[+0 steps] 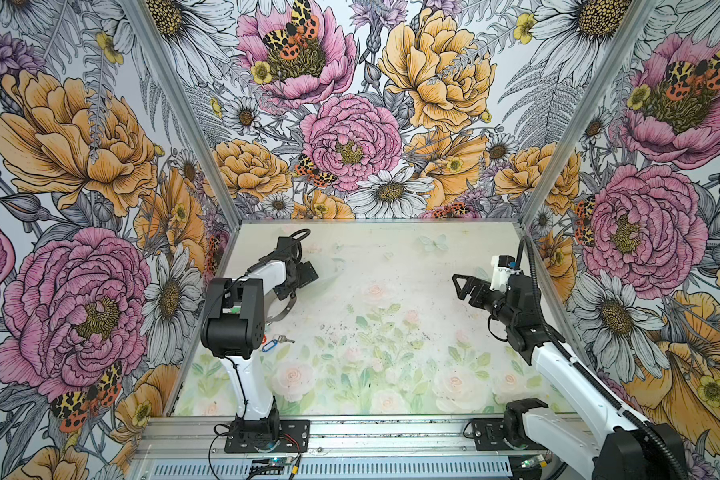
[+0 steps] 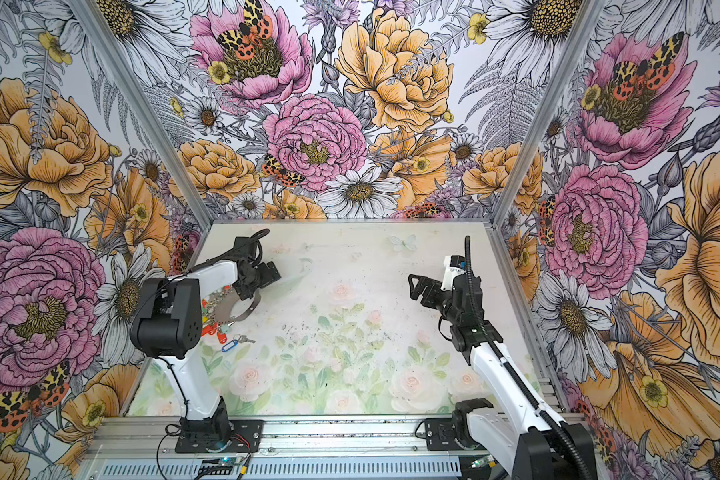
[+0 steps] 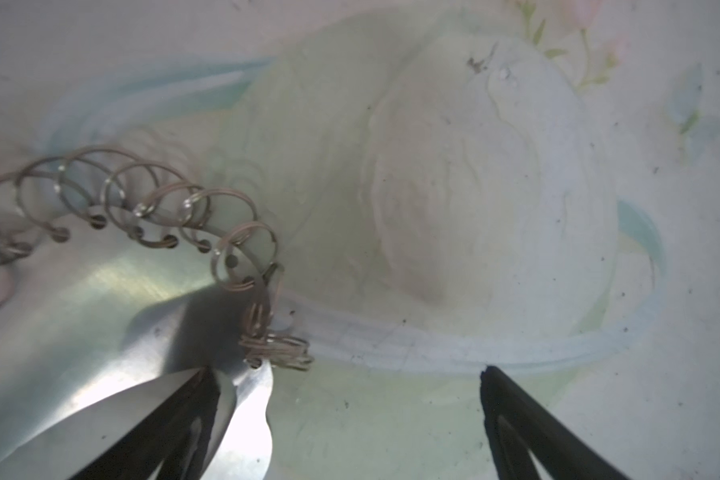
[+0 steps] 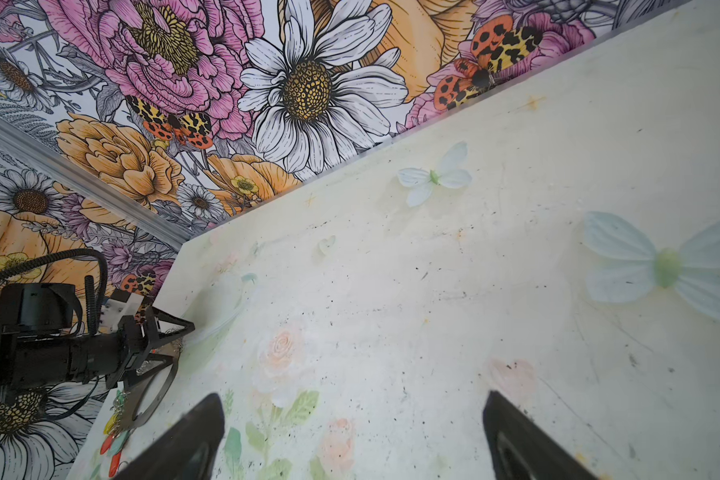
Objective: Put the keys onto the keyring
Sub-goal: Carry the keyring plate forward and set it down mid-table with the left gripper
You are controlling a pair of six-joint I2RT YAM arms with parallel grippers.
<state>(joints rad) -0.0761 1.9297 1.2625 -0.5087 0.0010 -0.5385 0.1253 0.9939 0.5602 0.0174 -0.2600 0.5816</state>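
The keyring point(image 2: 248, 309) is a grey metal band with wire loops, lying at the left of the table beside my left arm; in a top view only part of its band point(image 1: 285, 311) shows. The left wrist view shows its shiny band point(image 3: 100, 311) and several loops point(image 3: 233, 216) close up. The keys point(image 2: 213, 329) are coloured tags bunched by the ring, with a blue tag point(image 1: 270, 344) lying apart. My left gripper point(image 3: 346, 374) is open, one finger point(image 3: 171, 419) against the band's end, holding nothing. My right gripper point(image 4: 352, 399) hangs open over bare table at the right point(image 1: 458, 289).
A small silver key point(image 1: 285, 338) lies beside the blue tag. Flowered walls close the table on three sides, and a metal rail point(image 1: 350, 432) with both arm bases runs along the front. The left arm's elbow point(image 1: 231, 316) hides most of the keys in a top view.
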